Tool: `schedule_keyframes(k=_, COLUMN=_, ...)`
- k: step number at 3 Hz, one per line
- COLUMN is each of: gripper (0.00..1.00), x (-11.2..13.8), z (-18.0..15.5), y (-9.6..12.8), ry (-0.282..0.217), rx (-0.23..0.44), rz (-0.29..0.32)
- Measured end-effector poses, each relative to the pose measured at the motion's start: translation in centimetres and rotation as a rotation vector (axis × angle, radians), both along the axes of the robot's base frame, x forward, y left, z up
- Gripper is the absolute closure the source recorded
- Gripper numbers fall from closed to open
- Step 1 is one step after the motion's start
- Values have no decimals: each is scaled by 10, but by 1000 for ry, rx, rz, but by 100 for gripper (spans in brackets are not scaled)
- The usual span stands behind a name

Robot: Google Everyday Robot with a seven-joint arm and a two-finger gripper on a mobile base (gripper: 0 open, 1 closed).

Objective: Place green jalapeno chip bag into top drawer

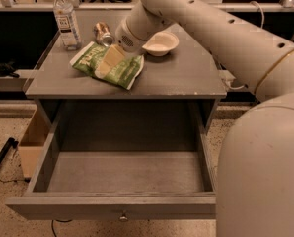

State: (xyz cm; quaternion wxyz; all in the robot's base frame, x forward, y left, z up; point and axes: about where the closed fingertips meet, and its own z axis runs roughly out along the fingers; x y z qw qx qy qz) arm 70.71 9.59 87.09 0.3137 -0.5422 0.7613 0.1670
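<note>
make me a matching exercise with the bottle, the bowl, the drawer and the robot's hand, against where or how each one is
Things:
1. water bottle
2. white bowl
3. top drawer
4. hand

Place or state:
a. pulled open, below the tabletop
b. over the green jalapeno chip bag
c. standing at the tabletop's back left corner, as seen
d. right of the crushed can, as seen

Pairs: 1-c, 2-d, 3-a, 4-b
</note>
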Motion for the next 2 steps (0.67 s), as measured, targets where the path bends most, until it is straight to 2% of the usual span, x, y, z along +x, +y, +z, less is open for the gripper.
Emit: schedule_keyframes(k=2, gripper=0, x=5, z=-9, y=36, ry=11, rx=-31, rz=55)
